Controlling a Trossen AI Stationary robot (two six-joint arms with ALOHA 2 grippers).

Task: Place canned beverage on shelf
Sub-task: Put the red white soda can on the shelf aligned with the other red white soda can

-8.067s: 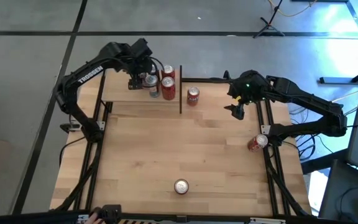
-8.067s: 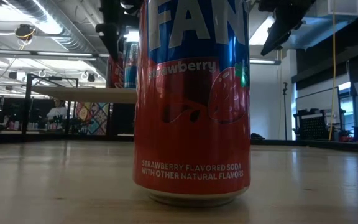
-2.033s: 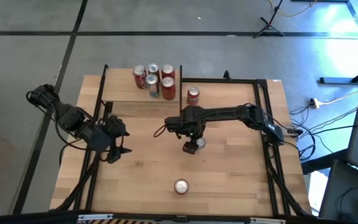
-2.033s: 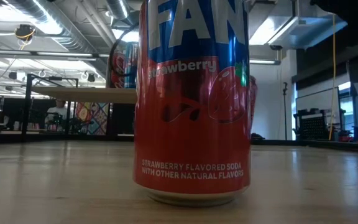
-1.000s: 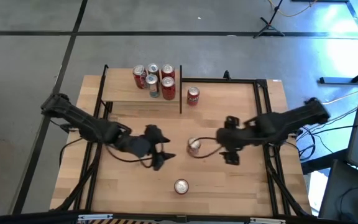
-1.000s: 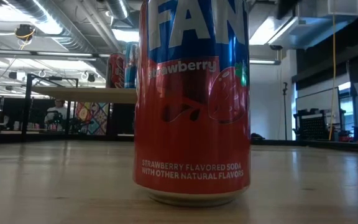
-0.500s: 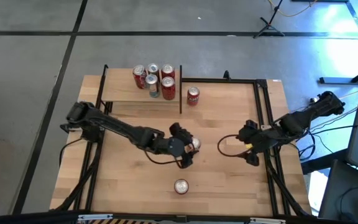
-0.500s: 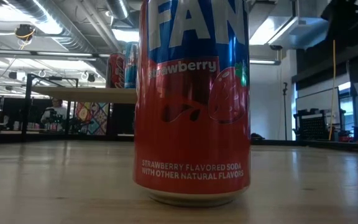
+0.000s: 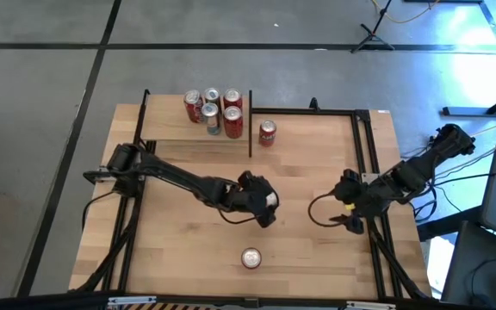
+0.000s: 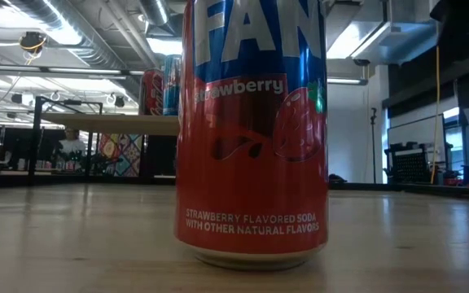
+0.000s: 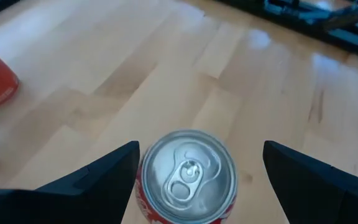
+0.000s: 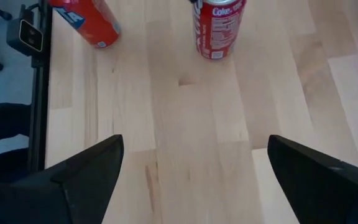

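Observation:
A red Coke can (image 9: 271, 198) stands upright at the table's middle; its silver top also shows in the left wrist view (image 11: 187, 174). My left gripper (image 9: 265, 209) is open over it, one finger on each side of the can's top (image 11: 201, 146). My right gripper (image 9: 352, 220) is open and empty near the table's right edge (image 12: 194, 140). The shelf (image 9: 195, 131), a small light-wood board on black posts, stands at the far left and bears several cans (image 9: 213, 108). My left gripper comes at the can from above at a slant, fingers astride its top rim (image 11: 143, 171). One finger (image 11: 107, 180) lies right beside the rim; I cannot tell whether it touches. The can stands upright on the table.
A red can (image 9: 267, 132) stands on the table just right of the shelf. A strawberry Fanta can (image 9: 251, 257) stands near the front edge and fills the low view (image 10: 251, 130). Black frame rails run along the table's left and right sides.
My left gripper has gone toward the table's right, up to the Coke can in the middle, and now stands astride its top. My right gripper has drawn back toward the table's right edge, away from the can. The can has moved from the right rail to the table's middle.

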